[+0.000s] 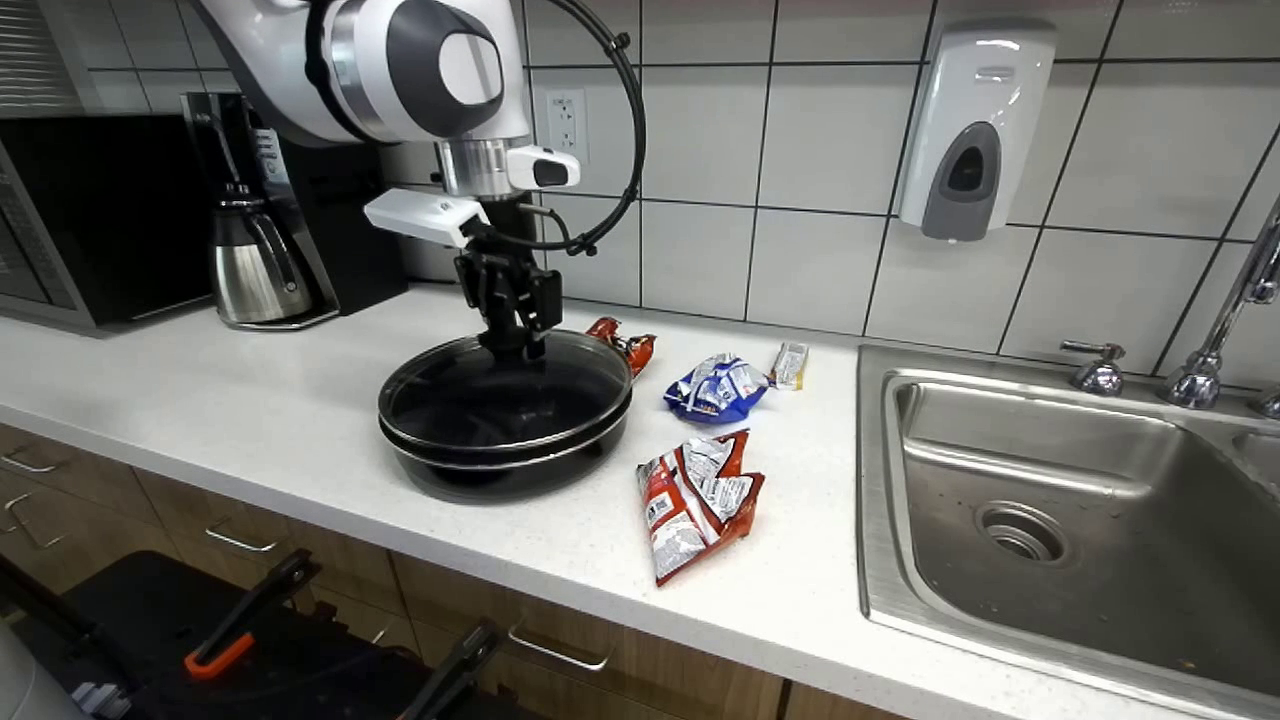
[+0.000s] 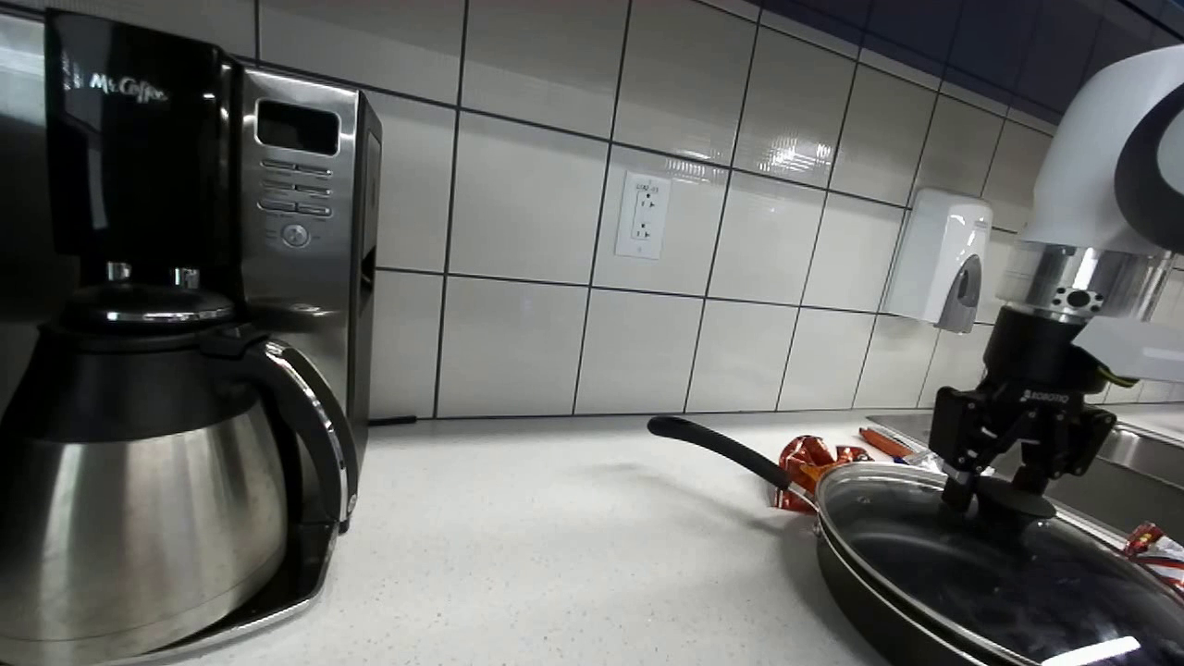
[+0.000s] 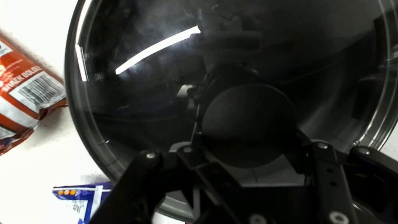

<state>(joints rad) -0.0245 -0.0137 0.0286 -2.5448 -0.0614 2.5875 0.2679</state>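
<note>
Glass lid (image 1: 505, 395): left of centre in an exterior view; likely rigid, slick, breakable. Grasp at the knob (image 3: 248, 124). The gripper (image 1: 517, 345) straddles it; whether pinching, cannot be told. Beneath: frying pan (image 1: 510, 482). Lower centre: red snack bag (image 1: 700, 505).

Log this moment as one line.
gripper: straddling knob, grip unclear | lid: over pan | snack bags: on counter, near pan
</note>
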